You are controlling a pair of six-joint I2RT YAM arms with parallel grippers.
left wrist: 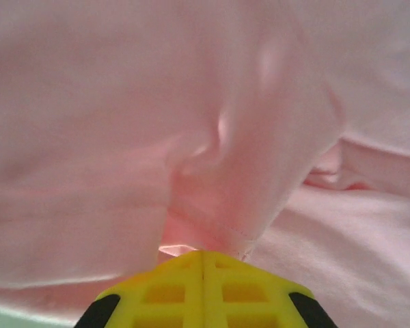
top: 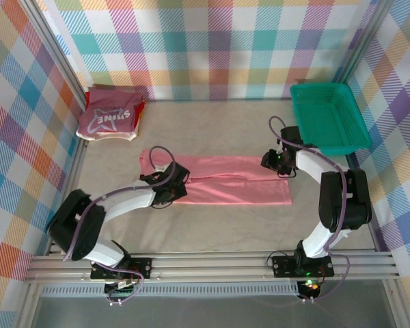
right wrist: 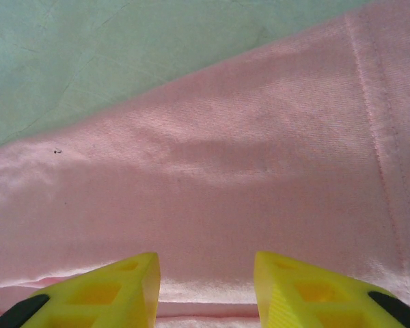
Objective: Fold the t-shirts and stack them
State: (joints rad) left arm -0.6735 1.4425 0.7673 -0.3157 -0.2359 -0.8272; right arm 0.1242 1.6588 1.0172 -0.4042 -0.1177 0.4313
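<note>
A salmon-pink t-shirt (top: 232, 181) lies folded into a long band across the middle of the table. My left gripper (top: 173, 179) moves just above its left part. In the left wrist view the yellow fingers meet at the left gripper (left wrist: 203, 253), shut on nothing, above the pink cloth (left wrist: 246, 171). My right gripper (top: 270, 162) hovers over the shirt's right end. There the right gripper (right wrist: 206, 265) is open, with flat pink cloth (right wrist: 212, 171) beneath and nothing between the fingers. A stack of folded t-shirts (top: 109, 117), a dark pink one with white lettering on top, sits at the back left.
A green mesh basket (top: 328, 117) stands at the back right, just beyond the right arm. Checked cloth walls close in the table on the left, back and right. Grey table surface (top: 219, 126) lies between the stack and the basket.
</note>
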